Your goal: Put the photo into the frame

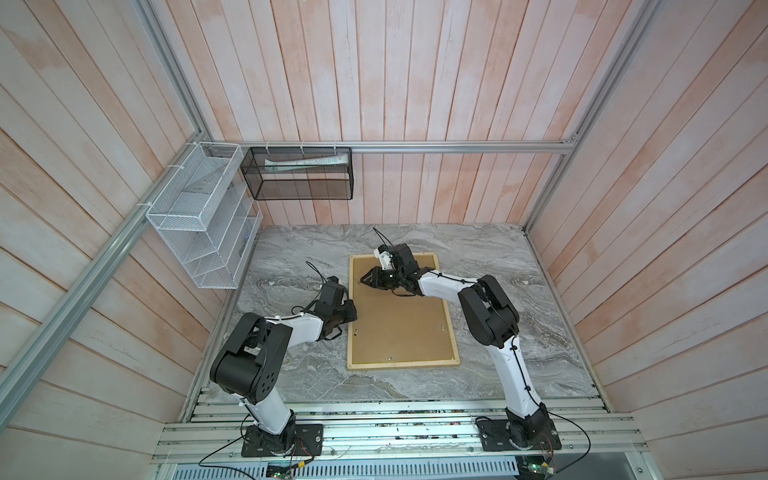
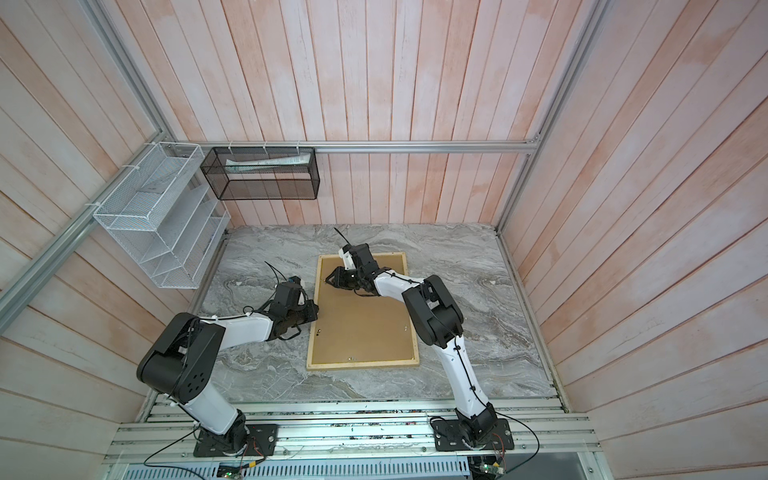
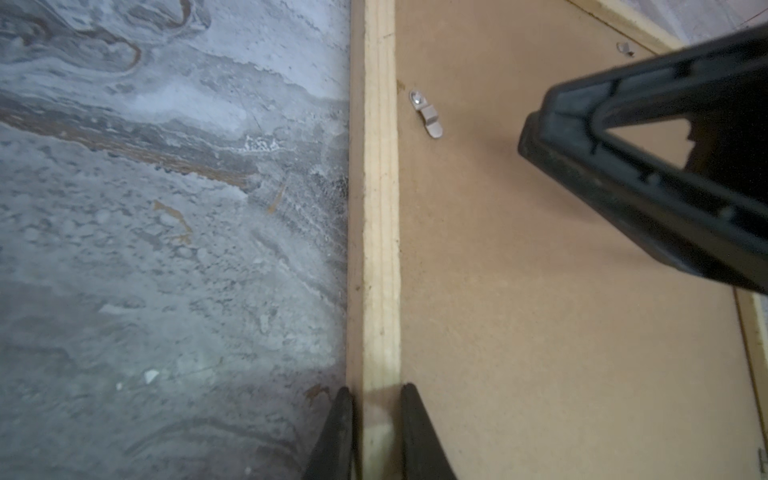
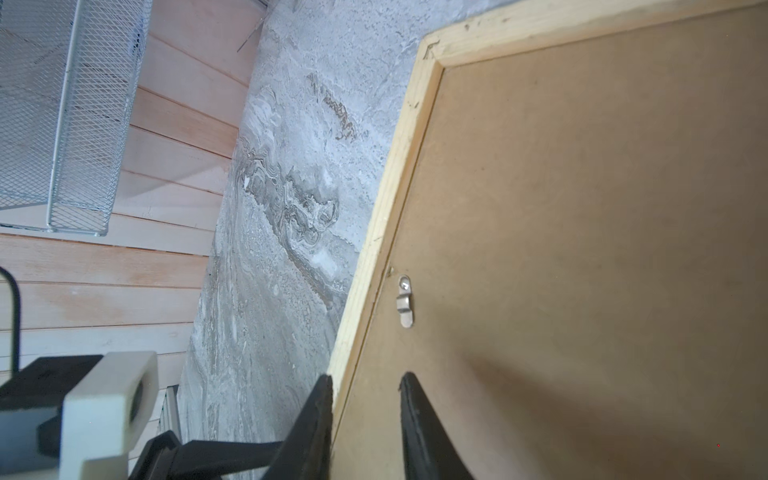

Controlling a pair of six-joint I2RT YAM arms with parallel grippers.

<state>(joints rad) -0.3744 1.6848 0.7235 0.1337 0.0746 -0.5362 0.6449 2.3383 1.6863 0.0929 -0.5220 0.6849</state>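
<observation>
Left jaws grip the frame (image 3: 380, 208) (face-down); right jaws are part open above it

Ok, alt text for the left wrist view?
The left gripper clamps the wooden rail of the frame between its fingers, on a grey marbled table. A metal turn clip sits on the brown backing panel; the right gripper reaches over it.

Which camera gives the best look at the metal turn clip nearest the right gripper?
Right wrist: the clip is close, sharp and unblocked. Left wrist shows it smaller, slightly soft. In both top views it is at most a speck.
</observation>
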